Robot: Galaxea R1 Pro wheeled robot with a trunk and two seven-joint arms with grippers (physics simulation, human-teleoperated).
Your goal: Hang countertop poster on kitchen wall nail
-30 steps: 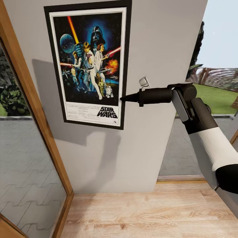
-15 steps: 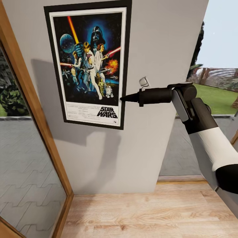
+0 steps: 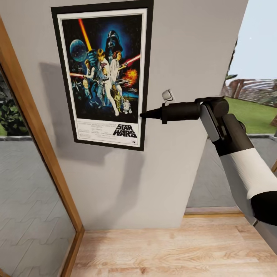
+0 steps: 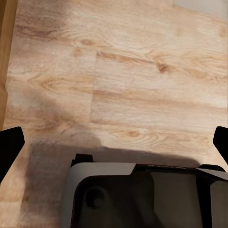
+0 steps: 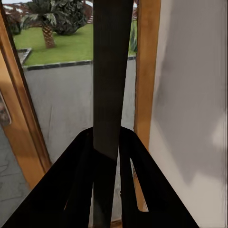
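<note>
The black-framed Star Wars poster [image 3: 104, 73] hangs upright in front of the grey wall [image 3: 184, 50], casting a shadow on it. My right gripper [image 3: 148, 114] is shut on the poster's right edge, low down. In the right wrist view the frame's thin dark edge [image 5: 111, 71] runs up from between the black fingers [image 5: 80, 180]. A small grey part of my right gripper sticks out just right of the poster. My left gripper [image 4: 114, 142] is open over the wooden floor [image 4: 133, 71], holding nothing. The kitchen countertop is out of view.
A wood-framed glass door [image 3: 34, 127] stands at the left of the wall, and an opening to the garden [image 3: 254, 111] lies at the right. Pale wooden floor [image 3: 161, 250] meets the wall's foot. My grey base [image 4: 142, 194] sits under the left gripper.
The wall, door frame and floor have shifted slightly in the picture, so the camera has moved. The poster stays in the right gripper, in the same place relative to my arm.
</note>
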